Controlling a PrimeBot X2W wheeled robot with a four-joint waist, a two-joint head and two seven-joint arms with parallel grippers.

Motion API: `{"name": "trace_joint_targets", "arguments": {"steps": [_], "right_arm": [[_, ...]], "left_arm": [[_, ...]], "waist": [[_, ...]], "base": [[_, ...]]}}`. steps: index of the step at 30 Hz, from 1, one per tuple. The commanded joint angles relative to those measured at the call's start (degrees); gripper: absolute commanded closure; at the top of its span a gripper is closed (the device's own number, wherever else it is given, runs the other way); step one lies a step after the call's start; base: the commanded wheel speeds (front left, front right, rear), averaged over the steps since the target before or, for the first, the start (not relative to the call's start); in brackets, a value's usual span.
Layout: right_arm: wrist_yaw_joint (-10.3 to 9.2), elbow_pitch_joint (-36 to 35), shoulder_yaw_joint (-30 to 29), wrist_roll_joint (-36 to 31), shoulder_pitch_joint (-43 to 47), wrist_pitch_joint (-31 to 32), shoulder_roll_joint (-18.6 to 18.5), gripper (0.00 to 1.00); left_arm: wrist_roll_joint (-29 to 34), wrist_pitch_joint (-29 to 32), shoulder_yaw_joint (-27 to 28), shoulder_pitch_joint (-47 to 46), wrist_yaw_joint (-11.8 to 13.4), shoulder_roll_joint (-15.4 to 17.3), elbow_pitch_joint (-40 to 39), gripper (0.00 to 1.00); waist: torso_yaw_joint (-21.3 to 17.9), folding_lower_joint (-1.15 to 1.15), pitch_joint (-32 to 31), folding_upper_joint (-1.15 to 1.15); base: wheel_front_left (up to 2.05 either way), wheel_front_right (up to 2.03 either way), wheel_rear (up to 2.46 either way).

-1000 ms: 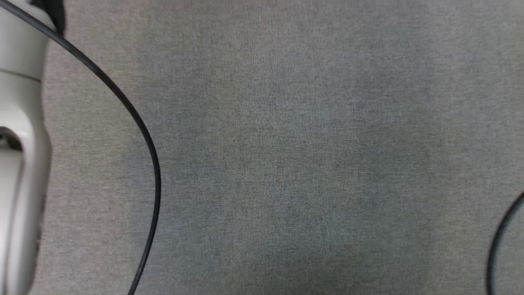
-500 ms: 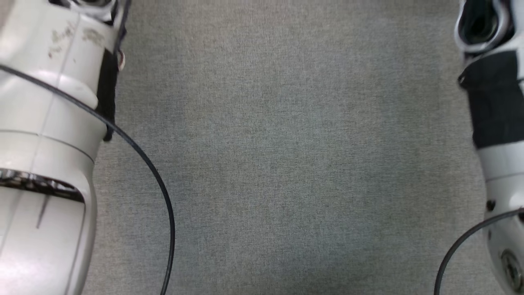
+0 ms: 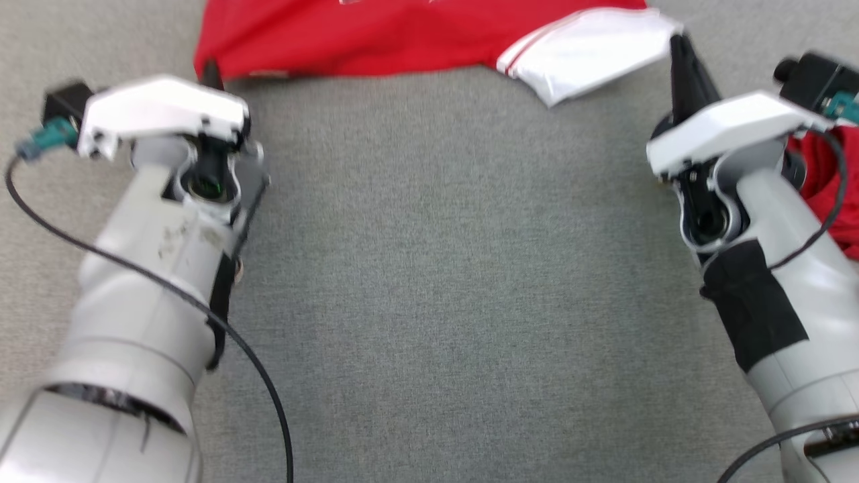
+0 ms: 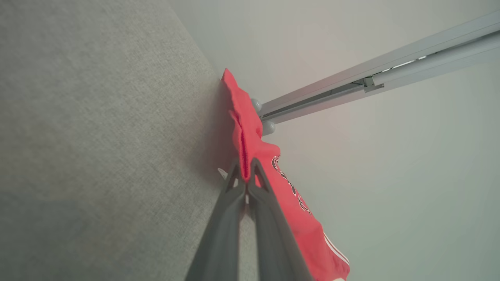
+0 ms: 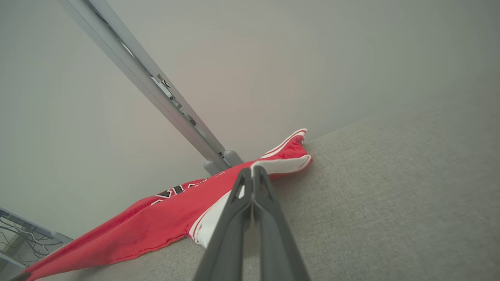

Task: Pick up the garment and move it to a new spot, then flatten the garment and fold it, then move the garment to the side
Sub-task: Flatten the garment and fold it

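My left gripper (image 4: 245,175) is clenched on a fold of the red jersey-type garment with white sleeves (image 3: 376,33). In the left wrist view the red cloth (image 4: 250,128) runs from between the fingertips up toward 12 o'clock and down past the fingers toward 5 o'clock. In the head view only a dark fingertip (image 3: 212,71) pokes out from under the white wrist housing at 10 o'clock, right at the garment's lower left corner.

My right gripper (image 3: 674,41) is also closed. Its tips meet on the edge of the white sleeve (image 3: 590,50) at 1 o'clock in the head view. The right wrist view shows the same: the fingers (image 5: 252,172) are pinched together at the sleeve (image 5: 283,164), with the red body (image 5: 156,218) stretching away toward 8 o'clock.

The garment lies along the far edge of the grey woven fabric surface (image 3: 456,282), at 12 o'clock from my arms, and its upper part is cut off by the frame.

Some dark lettering (image 4: 289,183) is on the chest, but I cannot read it. More red cloth (image 3: 829,181) shows at 3 o'clock behind my right forearm; I cannot tell whether it belongs to the same garment. A black cable (image 3: 201,315) loops off my left arm. A pale metal rail (image 5: 156,89) stands beyond the surface's edge.
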Motion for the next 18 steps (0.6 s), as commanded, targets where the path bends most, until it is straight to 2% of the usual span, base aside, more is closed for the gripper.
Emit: {"name": "trace_joint_targets", "arguments": {"steps": [1,4,10,18], "right_arm": [[0.04,1.17,1.16,1.78,1.66,0.74,-1.07,1.0],[0.04,2.47,3.17,4.64,3.83,1.86,-1.65,1.0],[0.04,4.46,5.09,9.07,7.5,4.07,-2.96,1.0],[0.04,5.86,9.18,14.03,13.61,13.95,-4.71,1.0]], "left_arm": [[-0.47,1.03,-1.0,2.65,0.12,0.24,-0.03,1.0],[-0.88,3.1,-3.23,6.35,-1.19,0.27,-1.32,1.0],[-1.77,4.32,-6.27,11.98,-1.69,0.26,-2.35,1.0],[0.66,3.25,-11.85,18.18,-2.28,0.3,-1.35,1.0]], "waist": [[0.07,0.0,-3.15,0.0],[0.4,0.0,-5.36,0.0],[1.01,0.0,-9.14,0.0],[1.48,0.0,-14.7,0.0]], "base": [[0.0,0.0,0.0],[0.0,0.0,0.0],[0.0,0.0,0.0],[0.0,0.0,0.0]]}}
